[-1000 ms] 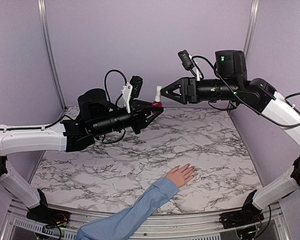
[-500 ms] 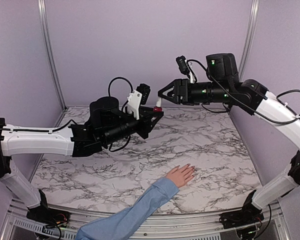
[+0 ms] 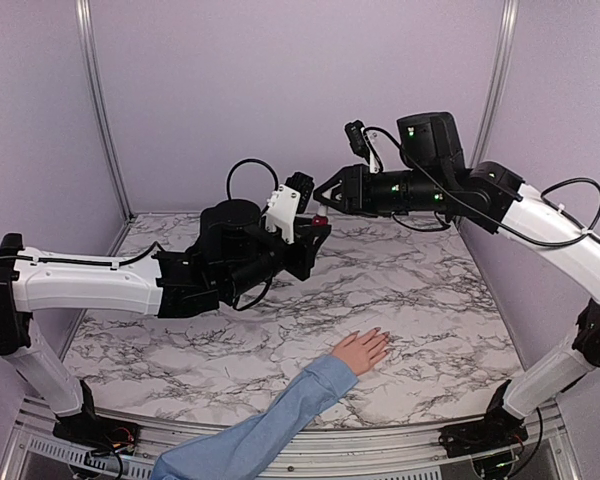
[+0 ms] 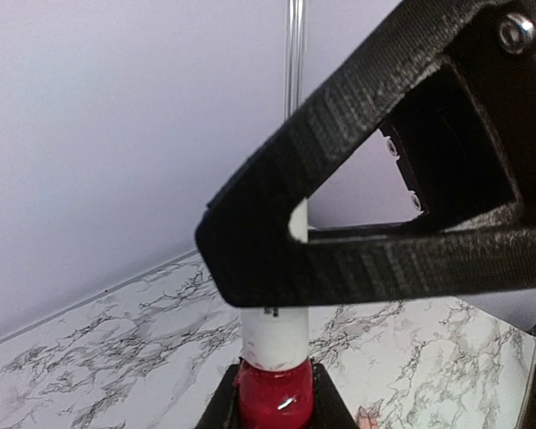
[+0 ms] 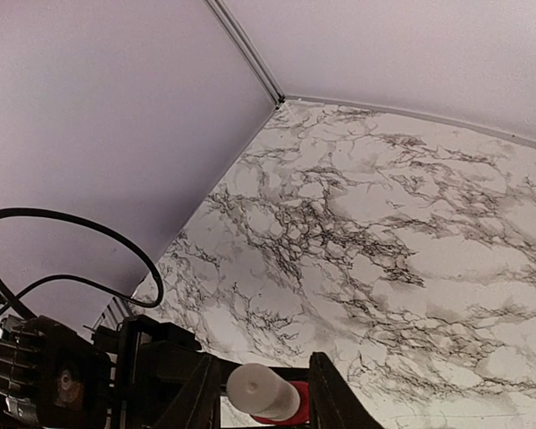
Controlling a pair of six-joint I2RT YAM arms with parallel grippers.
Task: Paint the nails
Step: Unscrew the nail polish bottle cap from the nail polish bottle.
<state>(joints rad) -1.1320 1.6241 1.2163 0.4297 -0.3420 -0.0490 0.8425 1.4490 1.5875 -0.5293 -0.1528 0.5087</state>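
Both arms meet in the air above the white, grey-veined marble bench (image 3: 430, 290), well clear of the back wall. My left pincer (image 3: 317, 228) is closed on the small red nail-polish bottle (image 4: 275, 399), gripping its glass body between the two fingers and holding it upright well above the bench. The bottle's white cylindrical cap (image 5: 259, 391) stands straight up out of it.

My right pincer (image 3: 323, 194) reaches in from the right and sits around that cap. In the right wrist view its black fingers (image 5: 329, 398) flank the cap on both sides with a slim gap each side, so I read it as slightly open and not clamping. In the left wrist view one of those fingers crosses in front of the cap's upper part.

The nails (image 3: 384, 339) are at the tips of a light-skinned human hand (image 3: 360, 351) lying flat, palm down, on the near part of the bench, well apart from both pincers. The hand comes out of a light blue sleeve (image 3: 270, 425) that enters from the near edge. The nails themselves are too small to make out.
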